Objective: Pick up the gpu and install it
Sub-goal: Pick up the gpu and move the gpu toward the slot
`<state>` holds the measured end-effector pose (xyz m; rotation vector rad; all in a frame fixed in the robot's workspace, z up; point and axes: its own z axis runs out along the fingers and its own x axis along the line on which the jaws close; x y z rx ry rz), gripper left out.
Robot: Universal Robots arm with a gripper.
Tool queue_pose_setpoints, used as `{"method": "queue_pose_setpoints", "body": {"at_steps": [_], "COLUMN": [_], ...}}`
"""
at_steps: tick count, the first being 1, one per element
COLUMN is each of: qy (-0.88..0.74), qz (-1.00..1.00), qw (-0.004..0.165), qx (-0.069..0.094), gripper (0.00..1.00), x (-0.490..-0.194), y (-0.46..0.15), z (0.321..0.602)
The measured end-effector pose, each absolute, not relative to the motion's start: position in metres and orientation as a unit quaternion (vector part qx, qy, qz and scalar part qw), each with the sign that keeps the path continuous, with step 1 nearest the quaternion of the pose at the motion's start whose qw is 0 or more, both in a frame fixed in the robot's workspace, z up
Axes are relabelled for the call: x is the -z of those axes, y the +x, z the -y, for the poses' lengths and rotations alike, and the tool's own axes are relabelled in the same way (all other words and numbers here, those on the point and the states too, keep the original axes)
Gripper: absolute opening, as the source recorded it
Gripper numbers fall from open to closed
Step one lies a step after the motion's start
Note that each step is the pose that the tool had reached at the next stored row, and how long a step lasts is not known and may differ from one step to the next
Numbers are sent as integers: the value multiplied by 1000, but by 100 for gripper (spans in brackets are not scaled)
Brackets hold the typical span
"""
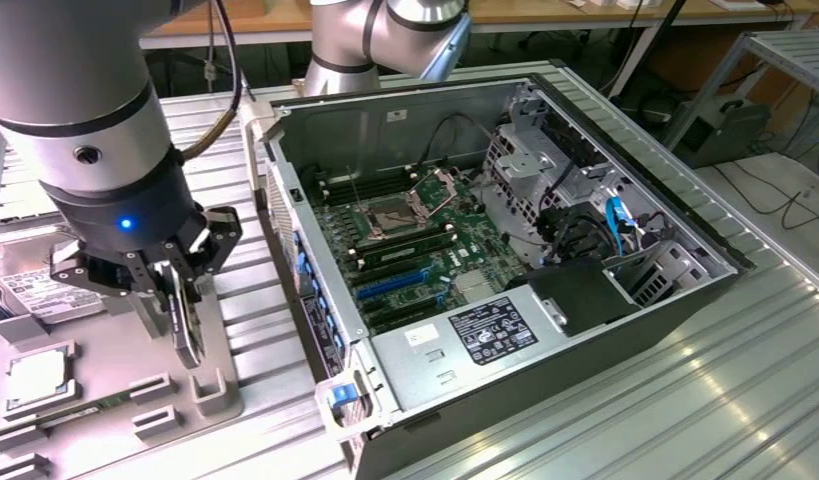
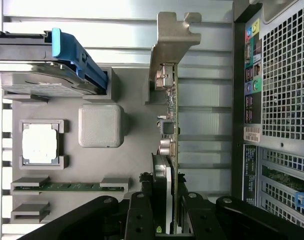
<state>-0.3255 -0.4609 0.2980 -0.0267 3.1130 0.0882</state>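
We see a grey parts tray on a ribbed metal desk, at the exterior view's left, with an open computer case just beside it on the right. The case lies on its side, and its green motherboard faces up.

The gpu hangs on edge from the robot's claw above the tray, along the side nearest the case. Its silver end bracket is at the end away from the arm. In the wrist view we look along the card's thin edge, with a round black fan on one face.

The robot arm reaches straight down over the tray, and its claw straddles the fan end of the card, one black side on each face. The claw is clamped on the card.

Farther left in the tray lie a hard drive with a white label, a square processor chip in its own pocket, and a narrow green memory stick at the near edge.
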Motion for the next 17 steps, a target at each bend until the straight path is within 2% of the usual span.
{"method": "queue_pose_setpoints", "body": {"at_steps": [17], "qy": [-9], "qz": [-999], "qw": [14], "qx": [-28], "gripper": [28], "x": [-340], "y": [-326], "z": [461]}}
